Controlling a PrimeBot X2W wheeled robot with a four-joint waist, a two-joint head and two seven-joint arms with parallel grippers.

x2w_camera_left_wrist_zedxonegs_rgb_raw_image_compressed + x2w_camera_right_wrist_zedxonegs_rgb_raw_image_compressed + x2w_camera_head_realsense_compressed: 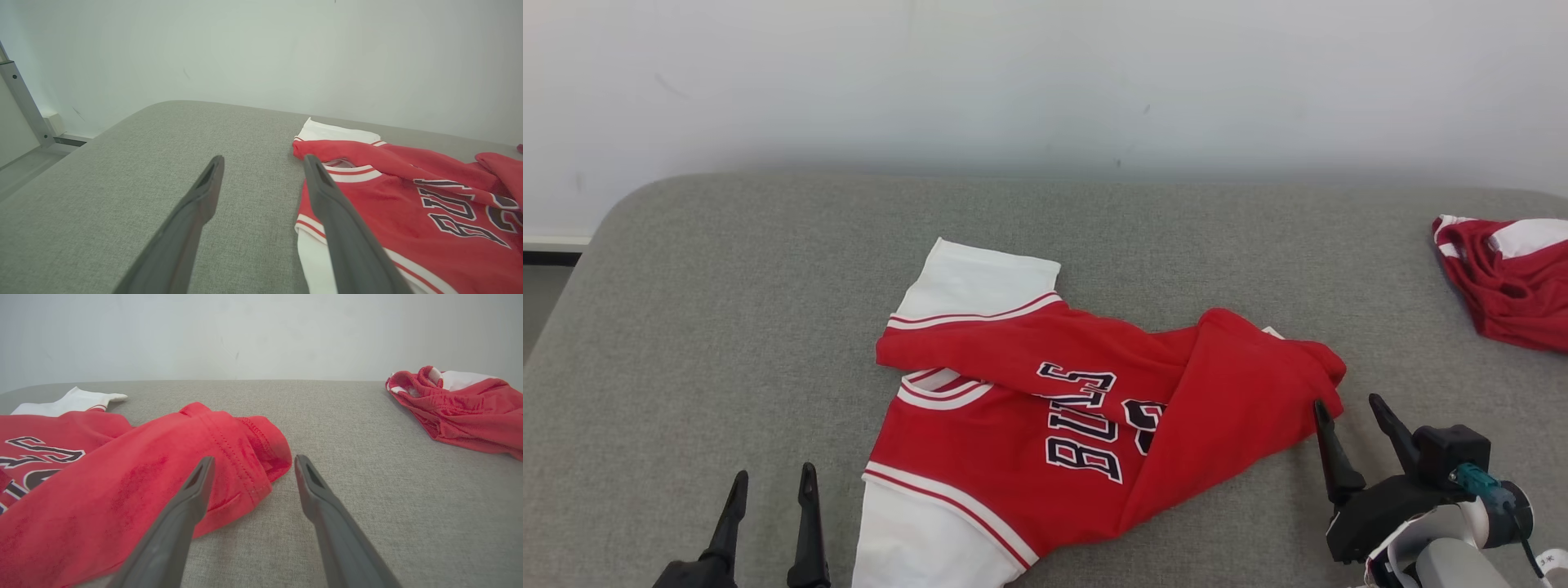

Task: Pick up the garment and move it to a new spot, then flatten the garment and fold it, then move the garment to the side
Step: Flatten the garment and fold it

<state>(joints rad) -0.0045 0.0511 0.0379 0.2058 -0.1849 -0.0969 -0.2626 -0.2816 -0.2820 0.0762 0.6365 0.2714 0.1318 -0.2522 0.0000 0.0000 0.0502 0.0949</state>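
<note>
- Red jersey (1013, 408) with white sleeves lies mid table (727, 286), collar end toward your left, hem end toward your right.
- It isn't flat. The hem end is flipped back as a diagonal flap (1225, 400) over part of the lettering (1086, 441), and a red band of the far side lies folded across the collar (943, 390).
- I read this as the flatten step; there's no fold worth keeping yet.
- Your right gripper (1347, 400) is wide open and empty, tips just beside the flap's rounded corner. I can't tell whether its near finger touches the cloth.
- Your left gripper (773, 471) is wide open and empty, over bare table just beside the near white sleeve (907, 539) and apart from it.
- How I'd do it:
- Pinch the flap at its stitched hem corner with the right gripper, top layer only.
- Peel it out to your right, low over the table, until the lettering is uncovered.
- Hold the collar side down with the left gripper while pulling, or the whole jersey will likely slide.
- Then lift the band off the collar toward the far side.
- The knit looks thin, so you may grab two layers. Check the right wrist view before lifting.
- Around it, a second red-and-white garment (1511, 286) is bunched at the table's right edge, well apart from the jersey.
- Stop the pull short of it so the two don't tangle.
- A pale wall (1013, 82) stands behind the far edge, with table to spare on that side for spreading.
</note>
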